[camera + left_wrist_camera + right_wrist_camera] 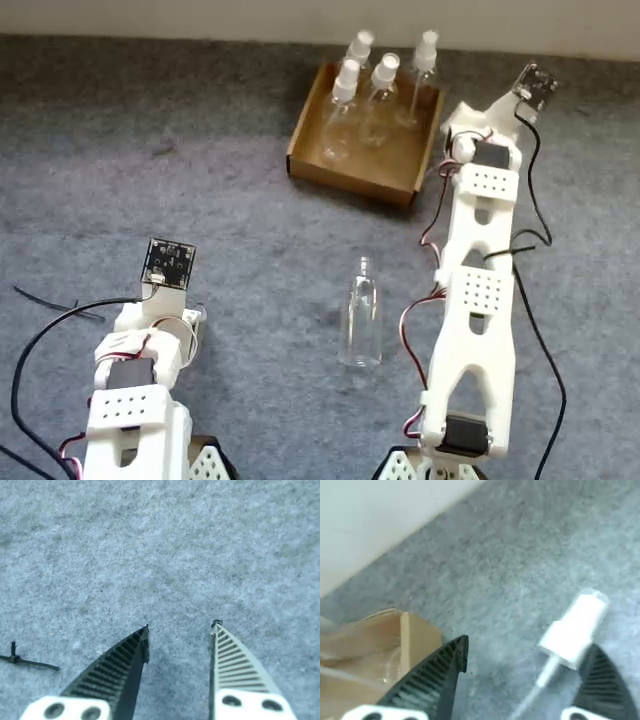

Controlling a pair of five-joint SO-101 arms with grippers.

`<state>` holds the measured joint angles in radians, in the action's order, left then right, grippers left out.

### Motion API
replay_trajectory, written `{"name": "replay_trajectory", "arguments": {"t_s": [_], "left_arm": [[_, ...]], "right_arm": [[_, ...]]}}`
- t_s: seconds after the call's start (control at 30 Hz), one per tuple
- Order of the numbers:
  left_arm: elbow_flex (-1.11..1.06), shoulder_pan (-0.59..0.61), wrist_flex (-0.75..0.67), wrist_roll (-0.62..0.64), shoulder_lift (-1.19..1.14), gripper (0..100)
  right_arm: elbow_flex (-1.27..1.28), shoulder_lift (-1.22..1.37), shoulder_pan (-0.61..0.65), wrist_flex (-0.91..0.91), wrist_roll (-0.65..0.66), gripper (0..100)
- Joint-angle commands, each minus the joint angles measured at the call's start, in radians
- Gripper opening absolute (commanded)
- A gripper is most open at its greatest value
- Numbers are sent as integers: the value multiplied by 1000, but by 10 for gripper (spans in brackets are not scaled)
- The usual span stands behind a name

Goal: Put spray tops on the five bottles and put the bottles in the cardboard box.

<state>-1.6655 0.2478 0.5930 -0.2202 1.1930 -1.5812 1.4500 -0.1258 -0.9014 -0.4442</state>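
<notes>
four bottles (370, 100) with spray tops on stand in the cardboard box (350, 182), which sits by the far edge of the tabletop (150, 150). one bare bottle (361, 315) lies on its side nearer the near edge, between the two arms.

the last spray top (575, 627) lies on its side on the tabletop just past the box's right wall, its thin dip tube trailing out. the right gripper (527, 647) hangs over it, spread wide and holding nothing, with one finger right by the cap and the other close to the box corner.

likely slips: closing off-centre could catch the tube rather than the cap, or nudge the top away. a top held crooked would probably miss the narrow neck. the finger by the box could shove its wall and rock the bottles inside.

the bare bottle looks light and nothing braces it. the left gripper (181, 626) is well apart near the left near corner, moderately open and empty, so pressing a top on may slide the bottle. the right arm (478, 300) runs just beside it and could brush it when drawing back.

a small black tie (25, 661) lies near the left gripper, out of the way.
</notes>
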Motion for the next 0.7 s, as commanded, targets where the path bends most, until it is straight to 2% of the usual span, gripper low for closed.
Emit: {"name": "replay_trajectory", "arguments": {"t_s": [0.0,0.1,0.2,0.43,0.67], "left_arm": [[5,13,0,-2,12,188],[5,13,0,-2,12,188],[4,15,2,-2,12,188],[4,15,5,-5,12,188],[4,15,5,-5,12,188]], "right_arm": [[-42,-18,-58,-12,-9,159],[-45,-19,-104,-107,-8,50],[-51,-19,-143,-223,25,47],[-50,-19,-77,-199,43,49],[-51,-28,-88,-87,37,50]]}}
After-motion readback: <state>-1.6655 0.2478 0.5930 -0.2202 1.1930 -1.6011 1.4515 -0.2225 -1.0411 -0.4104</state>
